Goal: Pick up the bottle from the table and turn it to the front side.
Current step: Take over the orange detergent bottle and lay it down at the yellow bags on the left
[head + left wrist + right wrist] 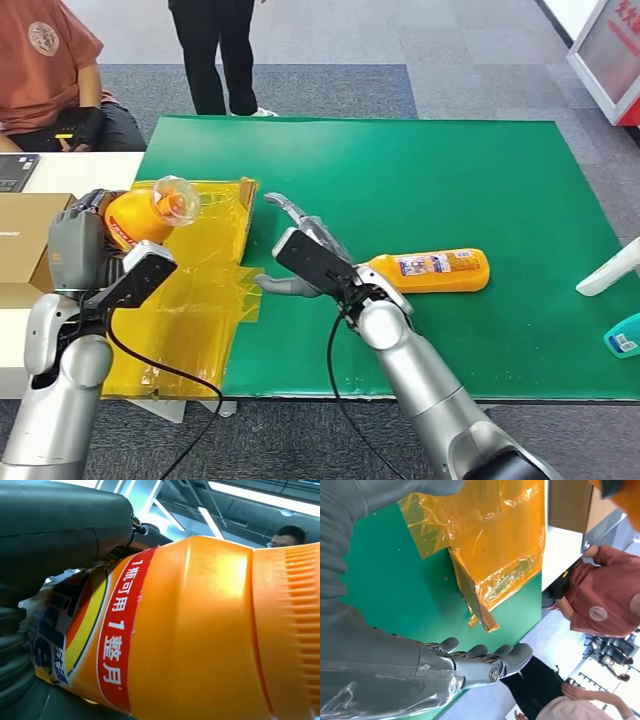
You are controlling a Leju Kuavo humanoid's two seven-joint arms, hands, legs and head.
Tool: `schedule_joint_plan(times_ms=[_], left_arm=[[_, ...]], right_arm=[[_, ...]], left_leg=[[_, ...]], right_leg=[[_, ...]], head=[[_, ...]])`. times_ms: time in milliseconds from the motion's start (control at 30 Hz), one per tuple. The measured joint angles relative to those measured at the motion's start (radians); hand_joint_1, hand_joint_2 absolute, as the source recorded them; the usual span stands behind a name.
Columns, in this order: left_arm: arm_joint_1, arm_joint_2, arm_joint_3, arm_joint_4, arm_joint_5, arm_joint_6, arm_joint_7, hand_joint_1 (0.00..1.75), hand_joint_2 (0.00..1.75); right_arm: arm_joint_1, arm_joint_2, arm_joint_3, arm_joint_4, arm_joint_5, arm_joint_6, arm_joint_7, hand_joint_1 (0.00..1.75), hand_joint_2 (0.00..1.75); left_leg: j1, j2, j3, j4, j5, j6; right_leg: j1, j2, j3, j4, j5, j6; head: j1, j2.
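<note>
Holding an orange bottle [140,215] off the table, the left hand [94,235] grips it round the body above the yellow film-wrapped cardboard [204,290]; the bottle's clear cap [175,200] points toward the green mat [453,180]. From the left wrist view, the red label band and ribbed orange neck sit just beyond the grey thumb [64,525]. The right hand [302,250] hovers over the green mat, fingers [490,657] spread and holding nothing. A second orange bottle [434,270] lies flat on the green mat, just beside the right wrist. A seated person [45,70] is beyond the mat's corner.
</note>
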Motion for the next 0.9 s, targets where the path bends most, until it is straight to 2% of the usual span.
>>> schedule_joint_plan(times_ms=[100, 200, 400, 633, 900], left_arm=[[0.0, 0.005, 0.009, 0.014, -0.016, 0.004, 0.001, 1.75, 1.75], [-0.003, 0.017, 0.01, 0.035, -0.106, 0.019, 0.023, 1.75, 1.75], [-0.028, 0.052, 0.009, 0.18, -0.272, 0.053, 0.056, 1.75, 1.75], [-0.059, 0.053, 0.005, 0.345, -0.342, 0.092, 0.075, 1.75, 1.75], [-0.122, 0.045, -0.02, 0.524, -0.467, 0.127, 0.151, 1.75, 1.75]], right_arm=[[0.008, -0.001, 0.0, -0.021, -0.002, 0.005, -0.003, 0.0, 1.75], [0.014, -0.002, 0.007, -0.038, -0.014, 0.023, -0.019, 0.0, 1.75], [0.054, -0.011, 0.063, -0.085, -0.038, 0.036, -0.026, 0.0, 1.75], [0.069, -0.013, 0.119, -0.12, -0.047, 0.037, -0.029, 0.0, 1.75], [0.069, -0.014, 0.162, -0.122, -0.051, 0.035, -0.029, 0.0, 1.75]], left_leg=[[0.0, 0.0, 0.0, 0.0, 0.0, 0.0], [0.0, 0.0, 0.0, 0.0, 0.0, 0.0], [0.0, 0.0, 0.0, 0.0, 0.0, 0.0], [0.0, 0.0, 0.0, 0.0, 0.0, 0.0], [0.0, 0.0, 0.0, 0.0, 0.0, 0.0]], right_leg=[[0.0, 0.0, 0.0, 0.0, 0.0, 0.0], [0.0, 0.0, 0.0, 0.0, 0.0, 0.0], [0.0, 0.0, 0.0, 0.0, 0.0, 0.0], [0.0, 0.0, 0.0, 0.0, 0.0, 0.0], [0.0, 0.0, 0.0, 0.0, 0.0, 0.0]], head=[[0.0, 0.0], [0.0, 0.0], [0.0, 0.0], [0.0, 0.0], [0.0, 0.0]])
